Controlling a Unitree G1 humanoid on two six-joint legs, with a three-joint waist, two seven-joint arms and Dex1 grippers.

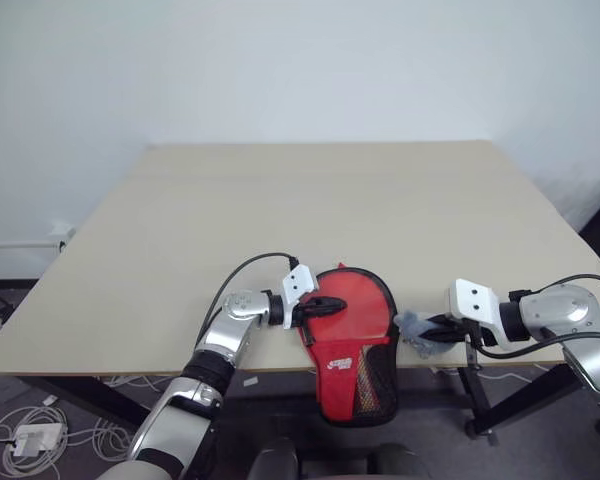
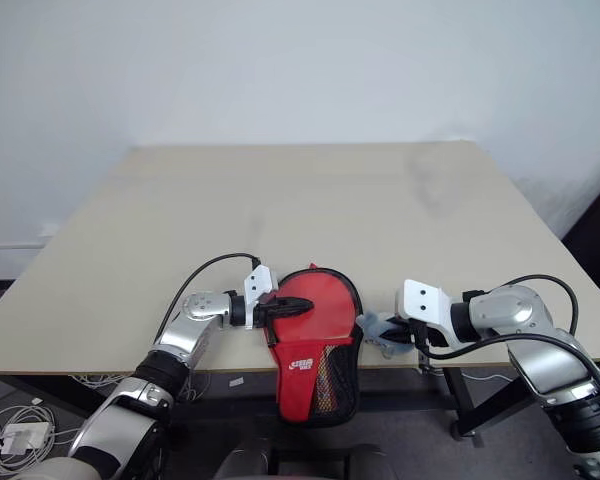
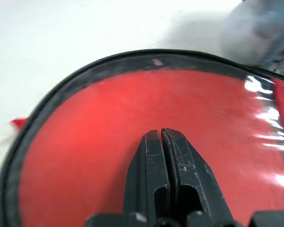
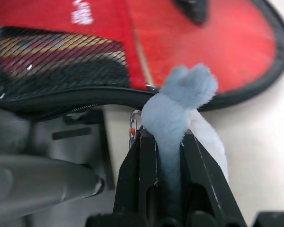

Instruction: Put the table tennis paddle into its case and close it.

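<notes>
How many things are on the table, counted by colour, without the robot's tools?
Red: 1, the case, lying at the table near edge and partly over it.
Pale blue-grey: 1, the fluffy lump, beside the case.
Total: 2

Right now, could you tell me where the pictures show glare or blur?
Left wrist view: white glare streaks on the shiny red case near its edge, and the pale blue-grey lump is a soft blur. Right wrist view: the lump between the fingers is sharp, the grey shapes beside it blurred.
</notes>
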